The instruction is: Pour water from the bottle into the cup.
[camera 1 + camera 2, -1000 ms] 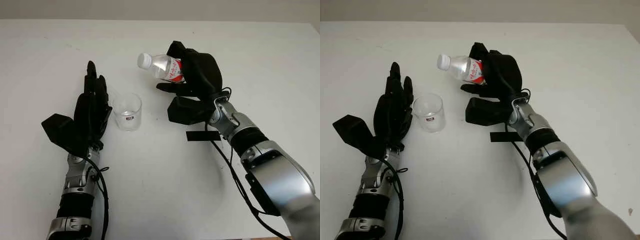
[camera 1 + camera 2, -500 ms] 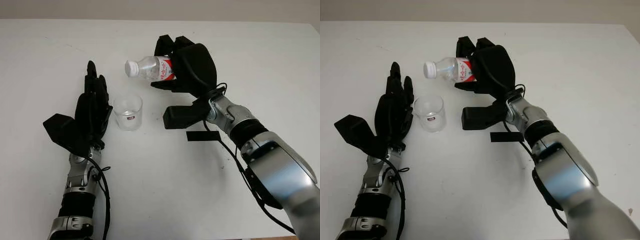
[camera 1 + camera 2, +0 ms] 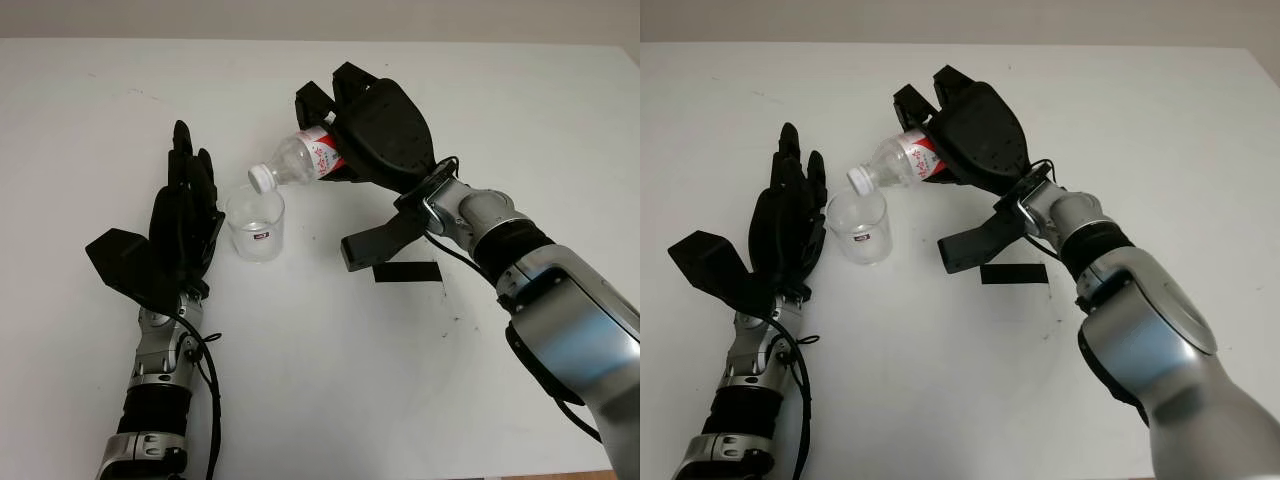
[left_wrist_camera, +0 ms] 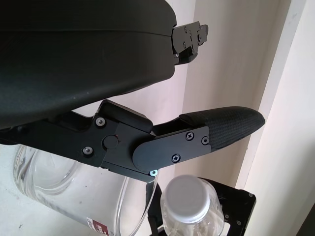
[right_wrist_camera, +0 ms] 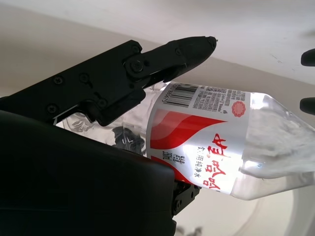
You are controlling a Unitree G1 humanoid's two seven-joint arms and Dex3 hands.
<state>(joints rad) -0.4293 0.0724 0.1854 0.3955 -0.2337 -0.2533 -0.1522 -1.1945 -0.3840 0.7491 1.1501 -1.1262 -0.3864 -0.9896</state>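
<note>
A clear plastic bottle (image 3: 298,160) with a red and white label and a white cap (image 3: 262,179) is tilted neck-down, its cap just above the rim of a clear cup (image 3: 256,224) standing on the white table (image 3: 320,380). My right hand (image 3: 372,130) is shut on the bottle's body, and the label (image 5: 197,142) shows close up in the right wrist view. My left hand (image 3: 185,215) is open, standing just left of the cup. In the left wrist view the cup (image 4: 59,196) and the capped bottle neck (image 4: 189,199) appear beyond the left hand's finger.
A strip of black tape (image 3: 408,272) lies on the table right of the cup, under my right forearm. The table's far edge (image 3: 320,40) runs along the back, against a wall.
My right hand has moved left and tipped the bottle from roughly level to neck-down, bringing the cap over the cup's rim. The left hand and cup have stayed put.
</note>
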